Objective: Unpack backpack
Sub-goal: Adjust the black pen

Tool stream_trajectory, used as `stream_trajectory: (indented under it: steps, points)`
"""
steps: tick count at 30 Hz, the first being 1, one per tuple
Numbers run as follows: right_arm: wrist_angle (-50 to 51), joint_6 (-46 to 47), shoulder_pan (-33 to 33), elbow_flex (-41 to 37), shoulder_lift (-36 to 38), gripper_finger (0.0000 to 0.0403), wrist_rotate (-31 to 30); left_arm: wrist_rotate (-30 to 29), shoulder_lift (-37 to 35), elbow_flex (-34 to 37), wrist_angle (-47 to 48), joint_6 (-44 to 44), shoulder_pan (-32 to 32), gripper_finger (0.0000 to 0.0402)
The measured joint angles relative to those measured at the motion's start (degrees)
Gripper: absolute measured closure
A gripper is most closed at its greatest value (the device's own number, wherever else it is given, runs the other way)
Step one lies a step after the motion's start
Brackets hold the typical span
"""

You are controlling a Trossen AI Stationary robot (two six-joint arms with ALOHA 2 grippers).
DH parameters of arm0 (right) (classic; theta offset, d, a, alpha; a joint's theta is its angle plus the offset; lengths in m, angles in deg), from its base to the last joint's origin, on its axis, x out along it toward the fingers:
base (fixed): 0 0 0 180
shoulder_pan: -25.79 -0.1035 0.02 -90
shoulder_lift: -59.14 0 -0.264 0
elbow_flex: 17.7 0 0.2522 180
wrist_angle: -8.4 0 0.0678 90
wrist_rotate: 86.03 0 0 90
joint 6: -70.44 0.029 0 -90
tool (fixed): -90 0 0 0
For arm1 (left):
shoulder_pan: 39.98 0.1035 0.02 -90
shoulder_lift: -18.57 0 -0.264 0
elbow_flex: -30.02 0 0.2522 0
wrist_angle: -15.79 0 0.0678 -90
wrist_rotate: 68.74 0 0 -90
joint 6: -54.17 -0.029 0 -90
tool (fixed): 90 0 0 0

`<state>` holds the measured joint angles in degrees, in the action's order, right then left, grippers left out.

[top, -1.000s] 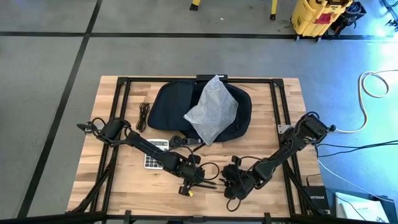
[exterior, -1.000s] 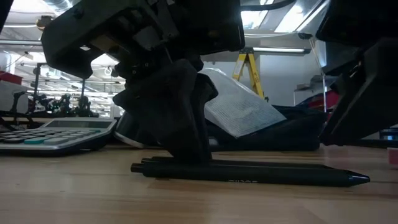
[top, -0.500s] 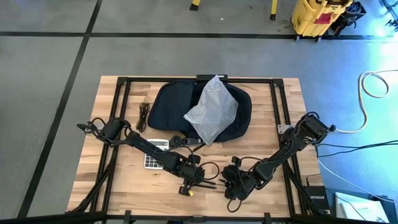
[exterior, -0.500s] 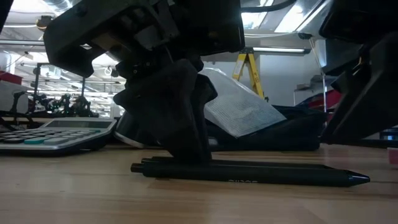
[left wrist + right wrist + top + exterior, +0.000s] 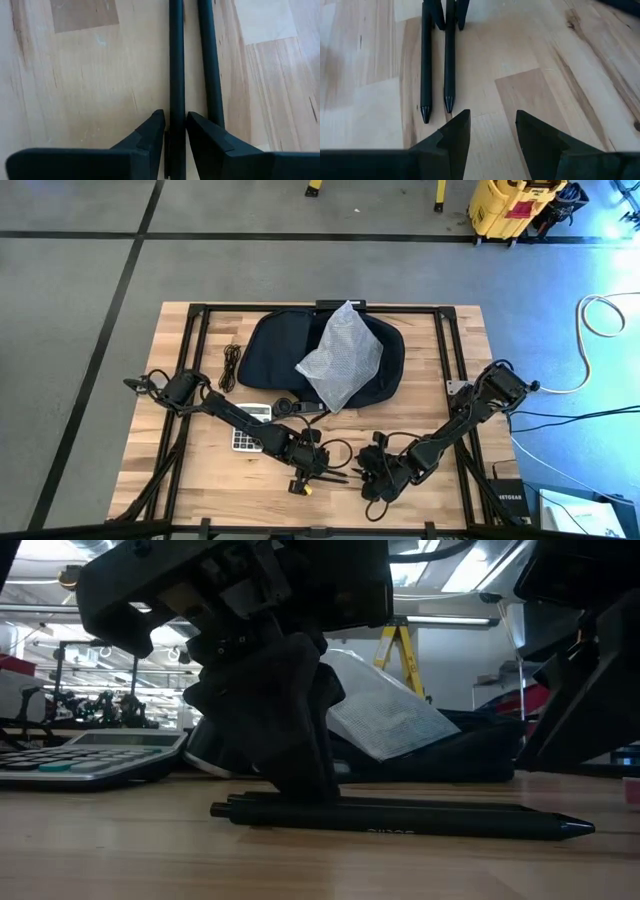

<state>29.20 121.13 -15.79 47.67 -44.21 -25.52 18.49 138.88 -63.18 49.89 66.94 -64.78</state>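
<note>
High view: the backpack [image 5: 300, 358] lies at the far middle of the wooden desk [image 5: 180, 480], with a crinkly clear plastic bag [image 5: 340, 357] resting on it; a calculator [image 5: 247, 427] sits near the left arm, and a coiled dark cord [image 5: 231, 367] lies just left of the backpack. Both arms reach toward the near edge, where the left tool [image 5: 312, 468] and the right tool [image 5: 368, 473] face each other, near but apart. What this view does not resolve, the wrist views do: two black pens lie side by side on the desk. Left wrist view: the left tool [image 5: 175, 131] is closed down on one pen [image 5: 176, 75], its fingers pressing either side of the barrel, while the second pen [image 5: 209, 65] lies just beside, outside the grip. Right wrist view: the right tool [image 5: 492, 131] stands partly open and holds nothing, its fingers just short of the tips of the two pens [image 5: 438, 55]. Low view: the left tool [image 5: 290, 730] stands on the pen [image 5: 400, 818] at desk level, with the backpack [image 5: 470, 755] and plastic bag [image 5: 385, 715] behind. Compared with the frames of one second earlier, nothing on the desk has shifted and both tools hold the same pose.
</note>
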Motion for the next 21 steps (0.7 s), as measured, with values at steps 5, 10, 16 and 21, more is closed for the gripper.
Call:
stream_trajectory:
  steps: [5, 10, 16, 21]
  points:
    - [0.0, 0.0, 0.0, 0.0, 0.0, 0.026, 0.0, 0.1, 0.0, 0.0, 0.0, 1.3, 0.0, 0.0325]
    - [-0.1, 0.0, 0.0, 0.0, 0.0, 0.026, 0.0, 0.2, 0.0, 0.0, 0.0, 2.3, -0.1, 0.0325]
    - [-0.2, 0.0, 0.0, 0.0, 0.0, 0.026, 0.0, 0.4, -0.6, 0.0, 0.1, 3.1, -0.5, 0.0325]
    - [-0.2, 0.2, 0.0, 0.0, 0.0, 0.026, 0.0, 0.5, -0.7, 0.0, 0.1, 2.3, -0.5, 0.0325]
